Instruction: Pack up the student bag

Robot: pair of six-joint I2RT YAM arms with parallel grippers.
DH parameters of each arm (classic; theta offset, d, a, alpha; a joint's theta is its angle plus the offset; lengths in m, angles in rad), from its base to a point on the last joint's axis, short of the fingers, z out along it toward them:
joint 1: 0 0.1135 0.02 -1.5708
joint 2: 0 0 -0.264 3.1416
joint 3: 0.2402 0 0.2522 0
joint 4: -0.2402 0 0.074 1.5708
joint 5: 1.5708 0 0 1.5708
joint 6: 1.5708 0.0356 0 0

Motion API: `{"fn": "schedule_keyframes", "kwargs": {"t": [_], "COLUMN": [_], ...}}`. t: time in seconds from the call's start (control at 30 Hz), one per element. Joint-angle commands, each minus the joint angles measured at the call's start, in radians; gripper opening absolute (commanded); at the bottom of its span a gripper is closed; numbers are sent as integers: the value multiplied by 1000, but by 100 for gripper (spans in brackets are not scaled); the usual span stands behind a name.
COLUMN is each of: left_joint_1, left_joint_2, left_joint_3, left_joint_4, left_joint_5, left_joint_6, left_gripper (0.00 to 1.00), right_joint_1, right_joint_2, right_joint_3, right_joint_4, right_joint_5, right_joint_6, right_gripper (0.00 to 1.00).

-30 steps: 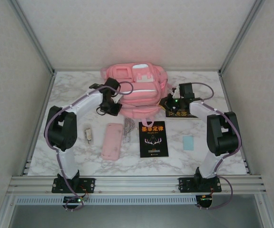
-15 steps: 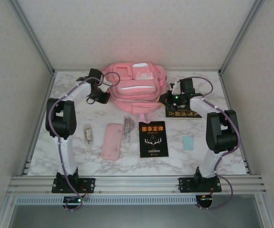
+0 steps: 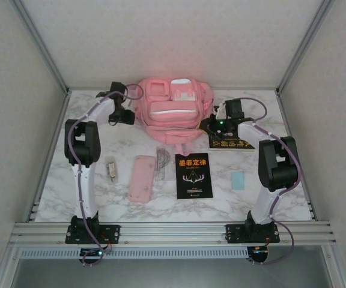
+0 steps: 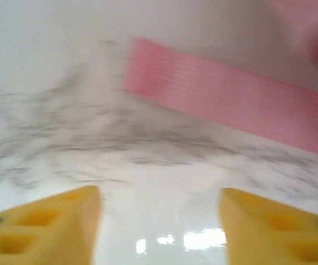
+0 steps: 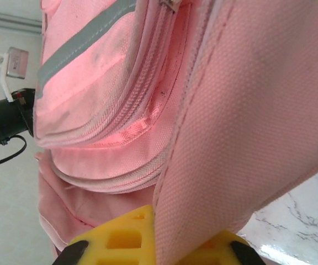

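Note:
The student bag [image 3: 172,111], a big pink backpack with white-trimmed front pockets, lies at the back middle of the marble table. My left gripper [image 3: 125,115] is beside its left edge; in the left wrist view its yellow fingers [image 4: 43,226] stand apart over bare marble, open [image 4: 159,221], with a pink strap [image 4: 231,102] lying just ahead. My right gripper [image 3: 212,123] is at the bag's right side. In the right wrist view it is shut [image 5: 184,243] on a flap of the bag's pink fabric [image 5: 247,127], and the zipped pockets [image 5: 104,99] fill the left.
In front of the bag lie a flat pink pencil case [image 3: 142,177], a clear protractor [image 3: 163,163], a black book [image 3: 194,175], a small pale blue card [image 3: 238,180] and a small object [image 3: 110,169]. Another dark book [image 3: 230,143] lies under the right arm.
The bag has shifted toward the back wall. My left gripper opened, let go of the bag and moved back-left. My right gripper keeps its grip and moved slightly back.

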Motion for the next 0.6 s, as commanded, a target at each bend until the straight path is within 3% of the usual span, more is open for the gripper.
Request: {"fn": "schedule_keyframes", "kwargs": {"t": [0.0, 0.1, 0.27, 0.33, 0.43, 0.57], "left_joint_1": [38, 29, -51, -105, -205, -349], "left_joint_2": [-138, -284, -537, -606, -688, -765], "left_joint_3": [-64, -201, -501, -596, -729, -845], "left_joint_4": [26, 81, 238, 292, 353, 385], "left_joint_5": [-70, -42, 17, 51, 70, 59], "left_joint_6": [-186, -295, -427, -475, -561, -668], "left_gripper": [99, 100, 100, 100, 100, 100], "right_joint_1": [9, 31, 46, 48, 51, 52], "right_joint_2": [28, 52, 67, 43, -31, -174], "right_joint_3": [61, 86, 96, 75, 28, -60], "right_joint_4": [140, 139, 118, 89, -14, -171], "right_joint_5": [8, 45, 67, 104, 202, 327], "right_joint_6": [71, 98, 132, 126, 76, -14], "right_gripper": [0, 2, 44, 56, 66, 72]}}
